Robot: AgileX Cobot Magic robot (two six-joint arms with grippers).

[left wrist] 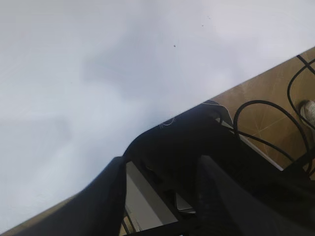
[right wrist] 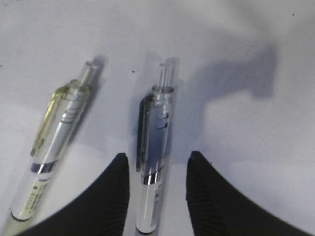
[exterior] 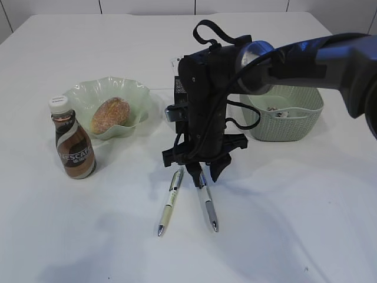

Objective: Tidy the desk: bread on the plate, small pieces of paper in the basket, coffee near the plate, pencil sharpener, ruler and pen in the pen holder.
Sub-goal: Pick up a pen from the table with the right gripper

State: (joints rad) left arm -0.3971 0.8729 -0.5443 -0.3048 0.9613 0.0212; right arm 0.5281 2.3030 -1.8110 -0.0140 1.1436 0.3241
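Two pens lie flat on the white table directly under the right hand [exterior: 202, 175]. The dark-clipped pen [right wrist: 154, 152] sits between the hand's two open fingers [right wrist: 114, 189], its clear push-button end pointing away past the fingertips and its tip toward the near table edge. The yellow-green-clipped pen [right wrist: 54, 142] lies just beside it, outside the left finger, almost parallel and apart from it. Well off to the hand's left a round sugared bread [exterior: 110, 114] rests in a pale green wavy-rimmed plate [exterior: 79, 94], and a brown coffee bottle [exterior: 73, 142] with a white cap stands upright just beside that plate. Behind the hand to its right sits a pale green woven basket [exterior: 294, 121] holding small paper pieces [exterior: 277, 110]
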